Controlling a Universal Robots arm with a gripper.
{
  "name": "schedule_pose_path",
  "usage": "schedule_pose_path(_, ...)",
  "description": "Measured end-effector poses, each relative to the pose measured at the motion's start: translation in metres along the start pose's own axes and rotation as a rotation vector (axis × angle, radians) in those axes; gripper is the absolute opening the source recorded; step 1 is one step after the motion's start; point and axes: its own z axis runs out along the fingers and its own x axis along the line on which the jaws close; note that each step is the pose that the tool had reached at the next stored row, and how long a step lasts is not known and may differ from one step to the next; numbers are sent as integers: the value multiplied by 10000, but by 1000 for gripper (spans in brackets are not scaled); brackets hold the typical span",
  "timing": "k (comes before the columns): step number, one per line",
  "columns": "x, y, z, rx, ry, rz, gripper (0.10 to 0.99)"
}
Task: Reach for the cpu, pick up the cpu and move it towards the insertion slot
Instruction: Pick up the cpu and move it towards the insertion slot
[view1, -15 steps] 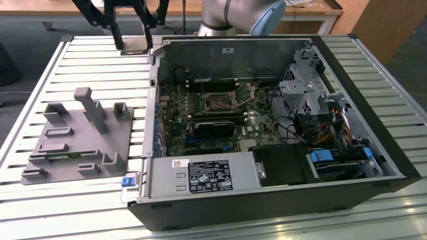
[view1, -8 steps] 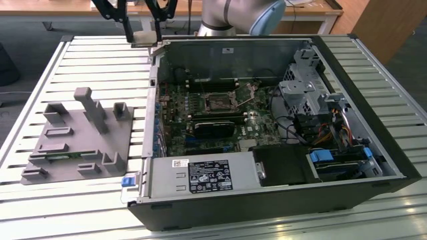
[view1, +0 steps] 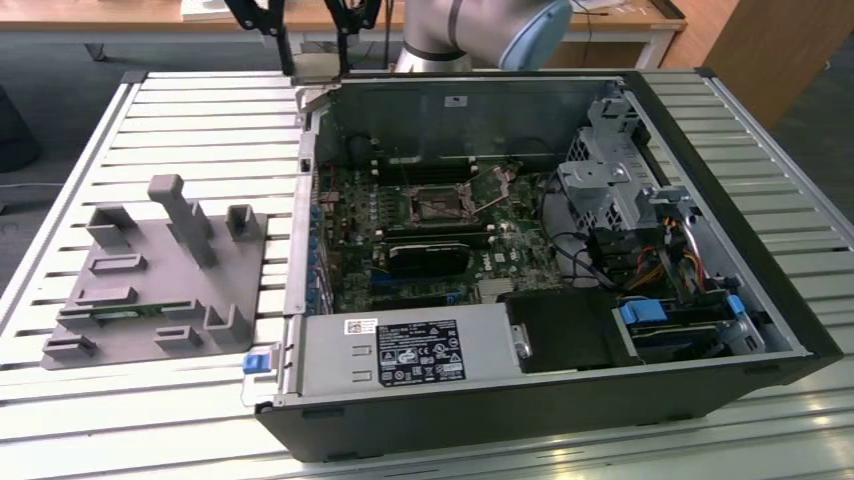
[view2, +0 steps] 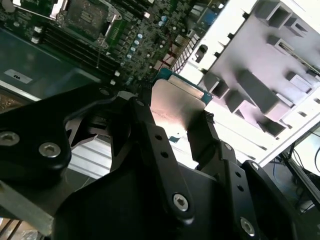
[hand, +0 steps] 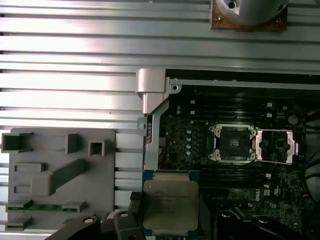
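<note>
Closest to the camera in the second wrist view, the black gripper (view2: 175, 122) is clamped on the cpu (view2: 176, 105): one finger (view2: 150, 135) presses its near-left edge and the other sits against its right edge, so the chip's shiny silver top with its pale rim stands between them at the middle of the frame. In the first wrist view the cpu (hand: 171, 204) hangs at the bottom centre, raised above the boundary between the slatted metal table (hand: 70, 50) and the open computer case (hand: 240, 82), with dark gripper parts just under it.

Farther out in that view, the grey fixture block (hand: 60, 175) lies on the table at the lower left, well apart from the chip. The insertion slot (hand: 233, 142) sits right of centre on the motherboard, its square metal frame around a dark centre, with the hinged cover plate (hand: 276, 146) folded open just beside it. The cpu is still well away from the slot, not over it.

In the exterior view the slot (view1: 437, 204) lies in the upper middle of the case (view1: 534, 390), and the arm's silver base (view1: 467, 35) stands beyond the case at the top edge.
</note>
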Motion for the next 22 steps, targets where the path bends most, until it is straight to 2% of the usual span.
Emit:
schedule_pose_path(10,-351,87,14,1,-2,1,533)
schedule_pose_path(22,-809,132,34,1,-10,1,533)
